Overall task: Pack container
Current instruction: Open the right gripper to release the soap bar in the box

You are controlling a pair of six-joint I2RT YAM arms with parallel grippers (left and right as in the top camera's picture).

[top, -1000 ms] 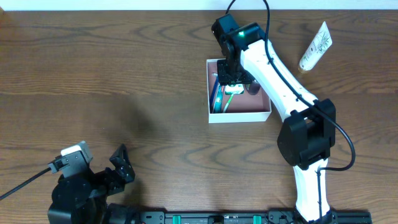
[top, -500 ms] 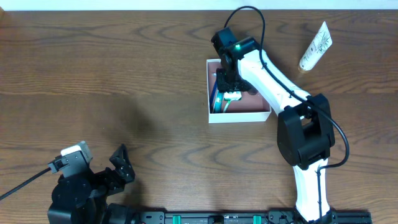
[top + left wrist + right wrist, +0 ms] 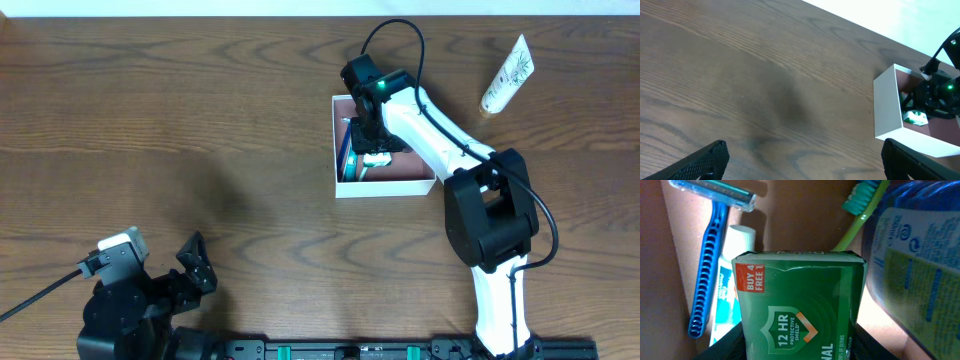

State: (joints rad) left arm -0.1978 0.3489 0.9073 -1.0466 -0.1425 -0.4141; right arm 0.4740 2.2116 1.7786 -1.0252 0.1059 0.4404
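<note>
Right gripper [image 3: 372, 152] is seen overhead set inside the container [image 3: 385, 188], near the bench's [image 3: 150, 120] far edge; left gripper [image 3: 193, 263] is parked, spread wide. By the left wrist, thin walls are judged light, flexible, best taken at a corner. By the right wrist, a green soap box [image 3: 800, 305] is clamped.

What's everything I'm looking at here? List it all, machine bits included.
table: 1, dark brown wood, under everything
container: 1, white walls, pink-brown floor, right of centre
green box: 1, green, in the container
razor: 1, blue, in the container
small tube: 1, white cap, beside the razor
toothbrush: 1, green, in the container
bottle: 1, blue, in the container
printed tube: 1, white, far right, outside the container
right claw: 1, black, gripping the green box
left claw: 1, black, open, near left
</note>
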